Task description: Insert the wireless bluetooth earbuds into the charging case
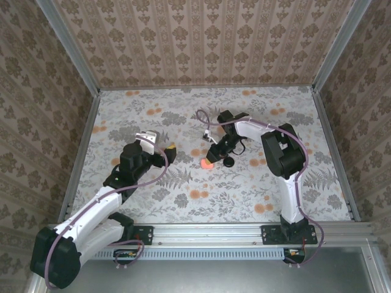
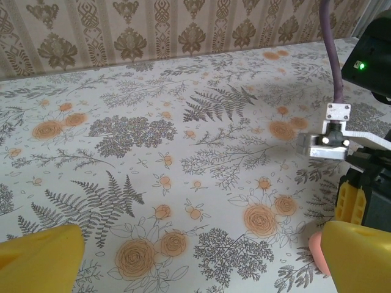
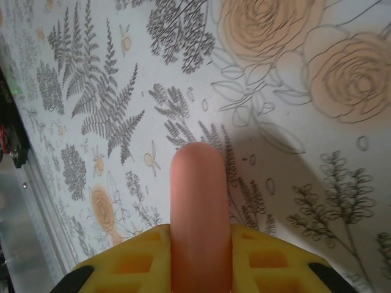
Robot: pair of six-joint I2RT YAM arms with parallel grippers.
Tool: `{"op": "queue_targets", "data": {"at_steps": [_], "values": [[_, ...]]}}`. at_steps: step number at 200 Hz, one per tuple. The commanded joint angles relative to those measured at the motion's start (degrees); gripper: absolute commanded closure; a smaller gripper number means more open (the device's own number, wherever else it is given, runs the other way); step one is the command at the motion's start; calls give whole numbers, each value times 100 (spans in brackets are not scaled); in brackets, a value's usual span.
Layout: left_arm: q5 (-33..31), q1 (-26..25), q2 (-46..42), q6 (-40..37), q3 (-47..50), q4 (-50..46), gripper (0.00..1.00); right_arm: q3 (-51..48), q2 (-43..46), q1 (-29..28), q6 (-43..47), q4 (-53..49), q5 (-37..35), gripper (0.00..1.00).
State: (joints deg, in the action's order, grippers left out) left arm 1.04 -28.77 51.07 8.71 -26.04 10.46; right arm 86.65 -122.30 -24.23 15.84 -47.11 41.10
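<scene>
My right gripper (image 1: 211, 157) is shut on the charging case (image 1: 207, 163), a salmon-pink rounded case near the middle of the table. In the right wrist view the case (image 3: 200, 201) sticks out edge-on between the yellow fingers (image 3: 131, 262), with its shadow on the floral cloth beyond it. I cannot tell how its lid stands. My left gripper (image 1: 160, 143) is open to the left of the case, with nothing between its fingers. In the left wrist view the case (image 2: 315, 249) peeks out behind the right yellow fingertip (image 2: 357, 256). The earbuds are out of view.
A round black disc (image 1: 228, 162) lies on the cloth just right of the case. The floral tablecloth (image 1: 183, 195) is fenced by metal rails and patterned walls (image 1: 201, 36). The right arm's wrist camera bracket (image 2: 333, 139) shows at the right of the left wrist view.
</scene>
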Motion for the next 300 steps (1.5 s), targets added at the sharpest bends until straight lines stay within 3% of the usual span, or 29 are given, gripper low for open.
{"op": "queue_targets", "data": {"at_steps": [1, 87, 149, 162, 179, 181, 184, 188, 216, 255, 300], "values": [[-4, 45, 8, 96, -173, -111, 0, 159, -149, 39, -156, -279, -298, 75], [-194, 93, -40, 63, -258, -375, 0, 225, 132, 138, -345, -141, -745, 53], [-943, 183, -109, -100, -431, -623, 0, 38, 1153, 259, -549, 288, -1474, 46], [-1301, 214, -108, -153, -475, -623, 0, -317, 1652, 352, -710, 851, -1767, 42], [-1911, 240, -54, -299, -496, -547, 0, -1176, 2468, 567, -1016, 2006, -2137, 29], [-1984, 234, -42, -319, -493, -528, 0, -1300, 2539, 601, -1042, 2154, -2182, 25], [-2063, 311, -36, -368, -484, -513, 0, -1479, 2705, 639, -1115, 2380, -2237, 6], [-2207, 406, -13, -430, -469, -462, 0, -1712, 2895, 722, -1182, 2669, -2290, 0], [-2995, 755, 129, -551, -120, 108, 0, -3173, 3965, 1278, -1527, 4325, -2921, 0], [-3240, 1476, 415, -394, 554, 1106, 0, -4914, 5078, 1788, -1439, 5930, -4031, 0], [-3206, 1936, 1301, -449, 1106, 2521, 0, -5993, 5221, 2162, -1400, 7256, -4302, 0]]}}
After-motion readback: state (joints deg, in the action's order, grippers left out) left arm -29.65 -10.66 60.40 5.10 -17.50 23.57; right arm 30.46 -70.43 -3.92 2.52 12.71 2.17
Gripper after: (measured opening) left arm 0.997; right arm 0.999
